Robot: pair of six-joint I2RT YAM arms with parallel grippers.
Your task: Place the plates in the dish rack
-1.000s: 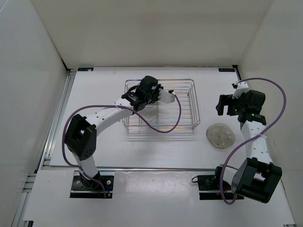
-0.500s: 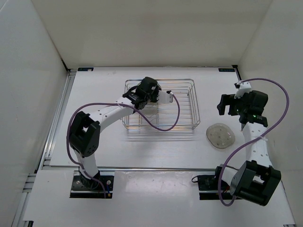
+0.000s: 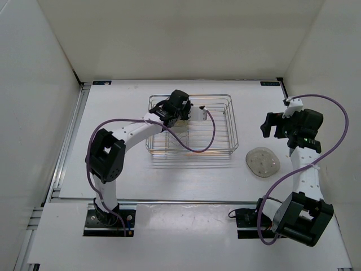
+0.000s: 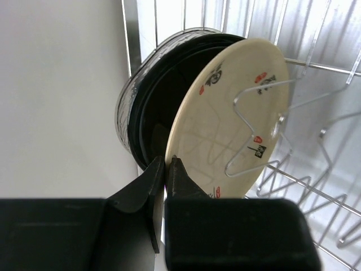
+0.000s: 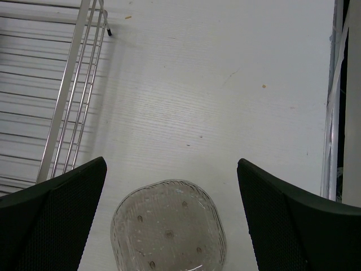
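Left fingers are pinched almost shut on the upper rim of the tan plate. The tan plate stands on edge in the rack, its face against a V divider. The black plate stands right behind it. A grey plate is behind that, with only its rim showing. All three sit close to one rack wall. Can't tell whether the plates touch each other.

Right fingers are spread wide with nothing in them, hanging above the loose plate. That plate lies flat on the tabletop, right of the rack and clear of it.

Changes vs one second ago:
- Left arm: the elbow has swung in toward the rack and the wrist has dropped a little. The grip is unchanged, same pinch on the tan plate.
- Right arm: drifted a little to the right, away from the rack. The fingers are as wide as before.
- Loose plate: same spot on the tabletop.
- Rack: hasn't shifted.
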